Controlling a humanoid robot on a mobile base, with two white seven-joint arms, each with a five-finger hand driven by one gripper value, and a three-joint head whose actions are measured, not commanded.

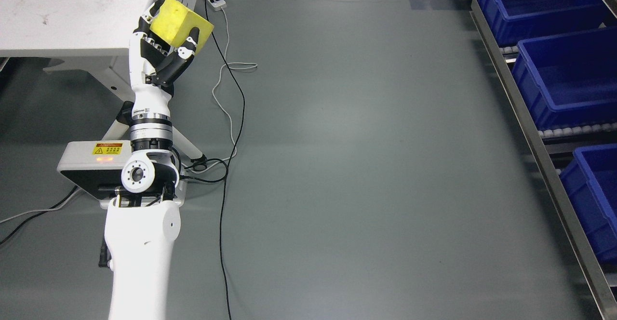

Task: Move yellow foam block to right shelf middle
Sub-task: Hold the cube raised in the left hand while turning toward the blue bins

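My left hand (pixel 164 40) is raised at the upper left and shut on the yellow foam block (pixel 179 23), held in the air beside the corner of the white table (pixel 72 11). The fingers (pixel 189 47) wrap the block from below and the side. The left arm comes up from the bottom left. The shelf on the right (pixel 525 132) runs along the right edge and holds three blue bins; the middle blue bin (pixel 569 79) is far from the hand. My right arm is not in view.
A far blue bin (pixel 535 2) and a near blue bin (pixel 595 199) flank the middle one. Black and white cables (pixel 231 117) run across the grey floor below the hand. A grey box with a yellow warning label (pixel 94 166) sits by the table leg.
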